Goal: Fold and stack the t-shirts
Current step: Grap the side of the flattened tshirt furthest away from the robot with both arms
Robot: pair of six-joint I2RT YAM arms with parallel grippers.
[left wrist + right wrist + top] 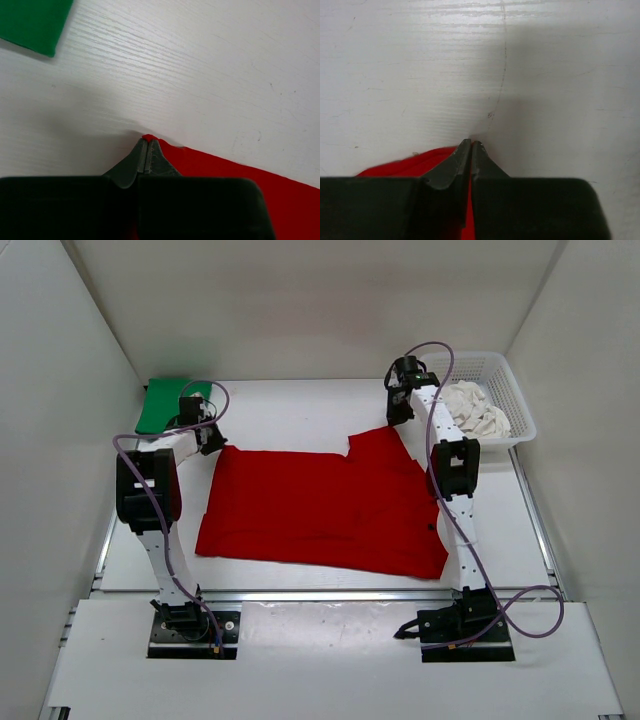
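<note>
Top external view shows the red t-shirt (pixel 320 505) spread mid-table, with the left gripper (pixel 208 436) and right gripper (pixel 400 412) each pinched closed on its far edge, so the fold looks barely started, and next the right should bring its flap down level with that edge while the left stays at its corner.

Your white table (pixel 300 405) carries a red t-shirt (pixel 320 505) spread flat. Its far left corner meets your left gripper (pixel 214 444) and its far right flap meets your right gripper (pixel 400 418). A folded green t-shirt (pixel 165 405) lies beyond and left of the left gripper. A white mesh basket (pixel 522 426) sits right of the right gripper.
</note>
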